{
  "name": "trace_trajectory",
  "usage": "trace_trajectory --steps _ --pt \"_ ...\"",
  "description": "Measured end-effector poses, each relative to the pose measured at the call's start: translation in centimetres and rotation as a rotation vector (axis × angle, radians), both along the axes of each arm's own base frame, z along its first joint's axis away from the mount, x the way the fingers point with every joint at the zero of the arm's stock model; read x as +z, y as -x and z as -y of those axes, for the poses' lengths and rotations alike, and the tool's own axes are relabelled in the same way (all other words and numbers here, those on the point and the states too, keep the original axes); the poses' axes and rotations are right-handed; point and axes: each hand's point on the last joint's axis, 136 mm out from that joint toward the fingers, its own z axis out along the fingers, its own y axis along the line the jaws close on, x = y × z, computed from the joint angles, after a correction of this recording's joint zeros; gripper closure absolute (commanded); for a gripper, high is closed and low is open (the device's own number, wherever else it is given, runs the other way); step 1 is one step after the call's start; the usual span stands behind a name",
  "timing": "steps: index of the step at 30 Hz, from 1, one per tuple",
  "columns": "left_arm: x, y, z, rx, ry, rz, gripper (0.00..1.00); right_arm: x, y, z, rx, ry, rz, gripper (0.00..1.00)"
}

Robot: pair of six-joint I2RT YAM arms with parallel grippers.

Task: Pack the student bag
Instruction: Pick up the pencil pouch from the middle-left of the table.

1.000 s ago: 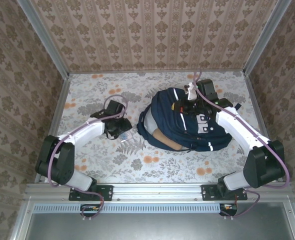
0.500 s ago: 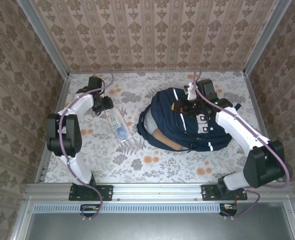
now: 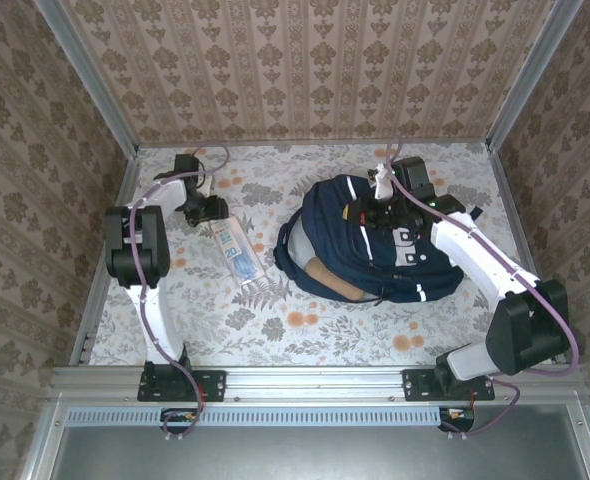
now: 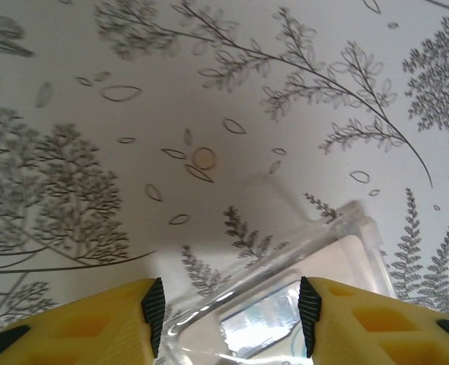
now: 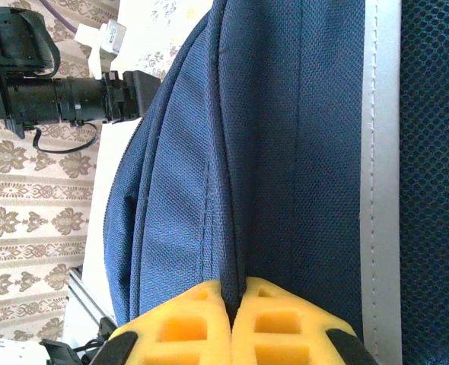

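Note:
The student bag [image 3: 340,250], a navy backpack with white stripes, lies on the right half of the table, its mouth facing left. My right gripper [image 3: 375,212] sits on the bag's far top. In the right wrist view this gripper [image 5: 238,293] is shut on a fold of the navy fabric [image 5: 285,137]. A clear plastic case [image 3: 237,250] with a blue-printed insert lies flat left of the bag. My left gripper [image 3: 213,212] is at the case's far end. In the left wrist view it [image 4: 228,319] is open, and the case's end [image 4: 300,289] lies between the yellow fingers.
The floral table [image 3: 305,330] is boxed in by wallpapered walls, with metal posts [image 3: 110,110] at the back corners. The left arm [image 3: 140,250] is folded along the left wall. The bag's mouth [image 3: 310,262] shows grey and tan inside.
My left arm has swung back and a little to the left, uncovering the clear case. The right arm and the bag have stayed put.

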Motion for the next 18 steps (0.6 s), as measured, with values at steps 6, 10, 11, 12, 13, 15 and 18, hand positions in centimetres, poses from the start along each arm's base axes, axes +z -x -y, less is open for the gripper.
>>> trace_trajectory --steps 6,10,11,12,13,15,18 --pt "-0.7 0.1 0.4 -0.032 0.001 -0.013 0.68 -0.3 -0.2 -0.2 0.004 0.003 -0.009 0.95" --pt "-0.7 0.1 0.5 -0.049 -0.011 -0.009 0.89 -0.4 -0.2 -0.2 0.005 0.004 -0.013 0.95" --pt "-0.7 0.1 0.7 -0.053 -0.014 -0.008 0.94 -0.4 -0.2 -0.2 0.005 0.004 -0.013 0.95" --pt "-0.7 0.1 0.7 -0.056 -0.016 -0.007 1.00 -0.4 -0.2 -0.2 0.005 0.004 -0.013 0.95" --pt "-0.7 0.2 0.8 -0.063 -0.020 -0.003 1.00 -0.4 -0.2 -0.2 0.005 0.004 -0.013 0.95" --pt "-0.4 0.5 0.8 -0.063 -0.034 0.000 1.00 -0.4 -0.2 -0.2 0.005 0.004 -0.013 0.96" --pt "0.8 1.0 0.9 -0.069 -0.059 0.022 1.00 -0.4 -0.2 -0.2 0.005 0.004 -0.013 0.97"
